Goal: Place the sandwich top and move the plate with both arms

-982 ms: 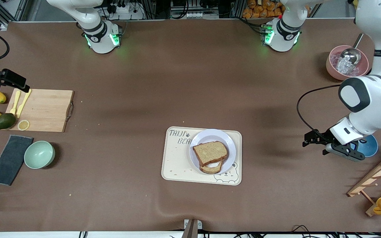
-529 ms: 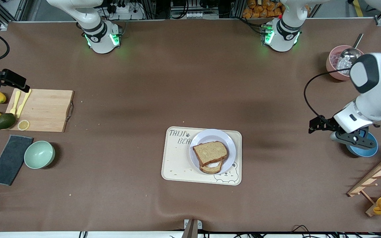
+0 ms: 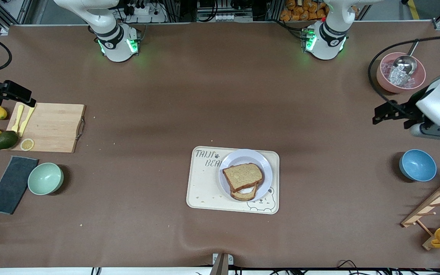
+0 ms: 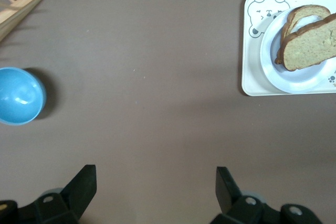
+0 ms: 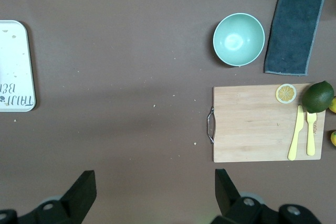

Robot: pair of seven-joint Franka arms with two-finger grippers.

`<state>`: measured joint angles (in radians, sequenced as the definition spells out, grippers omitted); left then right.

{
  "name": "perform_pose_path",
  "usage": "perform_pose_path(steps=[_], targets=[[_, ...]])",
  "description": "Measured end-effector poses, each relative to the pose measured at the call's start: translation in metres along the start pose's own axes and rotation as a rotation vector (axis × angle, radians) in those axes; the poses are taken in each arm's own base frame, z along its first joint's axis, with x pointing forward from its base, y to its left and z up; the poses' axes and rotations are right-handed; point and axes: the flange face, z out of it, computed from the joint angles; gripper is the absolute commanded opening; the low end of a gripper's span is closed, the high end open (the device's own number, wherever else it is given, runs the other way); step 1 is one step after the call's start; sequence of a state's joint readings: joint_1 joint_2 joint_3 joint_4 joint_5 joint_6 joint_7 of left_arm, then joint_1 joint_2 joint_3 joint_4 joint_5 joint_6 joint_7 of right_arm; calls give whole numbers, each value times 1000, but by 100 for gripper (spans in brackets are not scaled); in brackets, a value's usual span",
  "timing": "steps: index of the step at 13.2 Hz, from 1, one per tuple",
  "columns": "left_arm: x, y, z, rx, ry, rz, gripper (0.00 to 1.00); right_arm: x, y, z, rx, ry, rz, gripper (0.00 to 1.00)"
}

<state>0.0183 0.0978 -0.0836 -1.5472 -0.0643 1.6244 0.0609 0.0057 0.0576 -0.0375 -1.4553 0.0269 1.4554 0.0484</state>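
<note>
The sandwich top [image 3: 242, 177] lies on the lower slice with the fried egg [image 3: 245, 191], a little askew, so I see white egg and the lower crust poking out at its 6 o'clock edge. Both sit on the plate [image 3: 262, 160], which rests on the bear-printed tray [image 3: 204, 187] near the middle of the table, filling the tray's half toward the left arm's end. From my left wrist camera I see the same stack, with the sandwich top [image 4: 310, 45] overlapping the plate [image 4: 299, 80]. The left gripper [image 3: 395, 114] hangs in the air over bare table at roughly 3 o'clock from the tray, between the pink bowl [image 3: 386, 82] holding a metal scoop and the blue bowl [image 3: 418, 165]; its fingers [image 4: 84, 182] are spread wide apart and hold nothing. The right gripper [image 3: 12, 93] is up over the wooden cutting board's [image 3: 52, 128] corner at the right arm's end, about 10 o'clock from the tray; its fingers [image 5: 84, 184] are likewise spread, empty, with the green bowl [image 5: 239, 39] and dark cloth [image 5: 294, 29] in its view.
</note>
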Motion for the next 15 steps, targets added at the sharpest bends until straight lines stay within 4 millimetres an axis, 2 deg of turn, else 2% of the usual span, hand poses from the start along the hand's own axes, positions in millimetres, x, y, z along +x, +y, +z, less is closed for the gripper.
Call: perform_pose_path(steps=[2,4,6,11,15], targets=[[-10,0,-27,35,19,2,100,0,0,0,0,0,0,100],[-21,7,-44,44,27,13,100,0,0,0,1,-1,0,100],[-29,18,-50,44,7,29,100,0,0,0,1,-1,0,100],[-32,26,-62,45,4,41,100,0,0,0,2,-1,1,100],[-42,40,-67,45,-55,55,100,0,0,0,8,-1,0,100]])
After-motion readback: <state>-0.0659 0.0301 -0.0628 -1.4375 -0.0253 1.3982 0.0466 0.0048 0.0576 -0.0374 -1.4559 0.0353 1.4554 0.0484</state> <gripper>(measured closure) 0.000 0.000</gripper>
